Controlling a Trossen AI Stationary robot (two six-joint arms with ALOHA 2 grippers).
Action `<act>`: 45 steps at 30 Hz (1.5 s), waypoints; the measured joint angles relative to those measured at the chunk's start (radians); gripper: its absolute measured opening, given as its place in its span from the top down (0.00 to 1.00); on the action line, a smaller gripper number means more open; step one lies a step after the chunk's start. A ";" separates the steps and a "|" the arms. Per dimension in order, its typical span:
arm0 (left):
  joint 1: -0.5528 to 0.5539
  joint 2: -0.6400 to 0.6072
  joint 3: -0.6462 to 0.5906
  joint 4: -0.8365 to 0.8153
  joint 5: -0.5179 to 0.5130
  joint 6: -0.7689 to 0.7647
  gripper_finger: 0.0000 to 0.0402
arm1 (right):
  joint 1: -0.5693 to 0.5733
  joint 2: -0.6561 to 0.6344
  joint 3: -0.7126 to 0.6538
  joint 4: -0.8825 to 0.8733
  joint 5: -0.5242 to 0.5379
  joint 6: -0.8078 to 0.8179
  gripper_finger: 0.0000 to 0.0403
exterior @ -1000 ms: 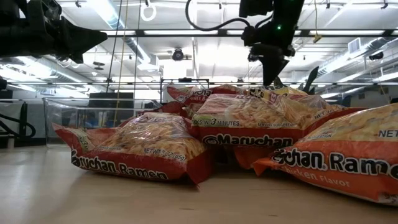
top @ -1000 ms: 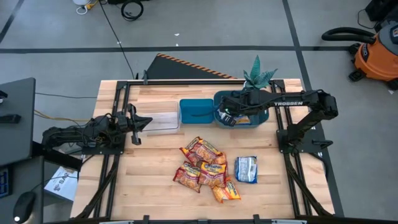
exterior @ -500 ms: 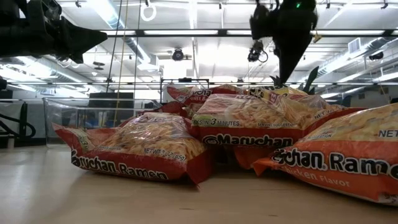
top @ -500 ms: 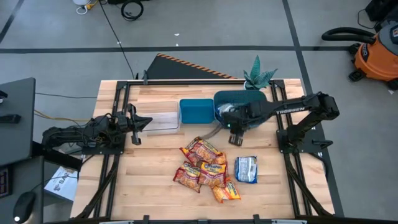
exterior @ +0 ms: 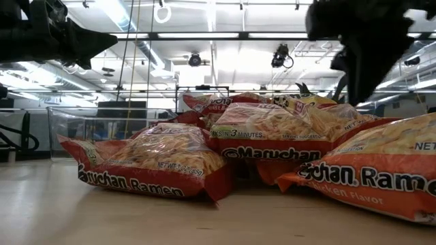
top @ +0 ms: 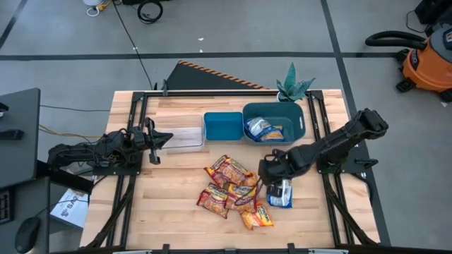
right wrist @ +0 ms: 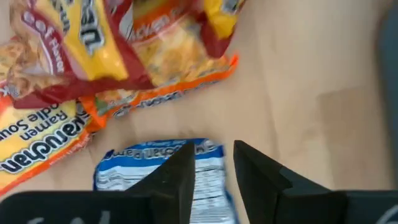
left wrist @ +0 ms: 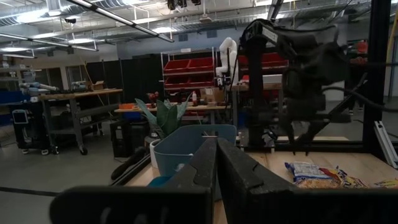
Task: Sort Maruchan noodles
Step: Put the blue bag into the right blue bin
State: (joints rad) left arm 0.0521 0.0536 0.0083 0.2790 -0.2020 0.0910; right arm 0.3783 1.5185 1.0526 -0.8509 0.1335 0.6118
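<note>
Now right hand (top: 270,171) low above blue-silver packet (top: 280,192), fingers parted.

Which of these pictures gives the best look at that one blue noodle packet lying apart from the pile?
The right wrist view: the blue packet lies right under the right gripper, whose fingers are open above it. The high view shows the packet small, beside the pile. The left wrist view shows it far off. The low view does not show it.

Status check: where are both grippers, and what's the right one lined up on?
Right gripper open, above the blue-silver crinkly ramen packet. Left gripper shut, parked at table's left edge. Red-orange packet pile close beside the target.
</note>
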 joint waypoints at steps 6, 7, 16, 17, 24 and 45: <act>0.000 0.000 0.000 0.000 0.000 0.000 0.95 | 0.013 0.001 -0.108 0.122 0.012 0.084 0.57; 0.000 0.000 0.000 0.000 0.000 0.000 0.95 | 0.014 0.001 -0.122 0.138 0.012 0.089 0.55; 0.000 0.000 0.000 0.000 0.000 0.000 0.95 | 0.013 0.001 -0.231 0.257 0.016 0.078 0.48; 0.000 0.000 0.000 0.000 0.000 0.000 0.95 | 0.014 0.001 -0.241 0.262 0.021 0.071 0.49; 0.000 0.000 0.000 0.000 0.000 0.000 0.95 | 0.015 0.001 -0.264 0.282 0.015 0.066 0.53; 0.000 0.000 0.000 0.000 0.000 0.000 0.95 | 0.251 0.001 -0.236 0.569 0.078 0.011 0.59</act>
State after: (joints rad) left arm 0.0518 0.0537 0.0084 0.2790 -0.2020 0.0913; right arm 0.6294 1.5192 0.8169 -0.2820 0.2112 0.6231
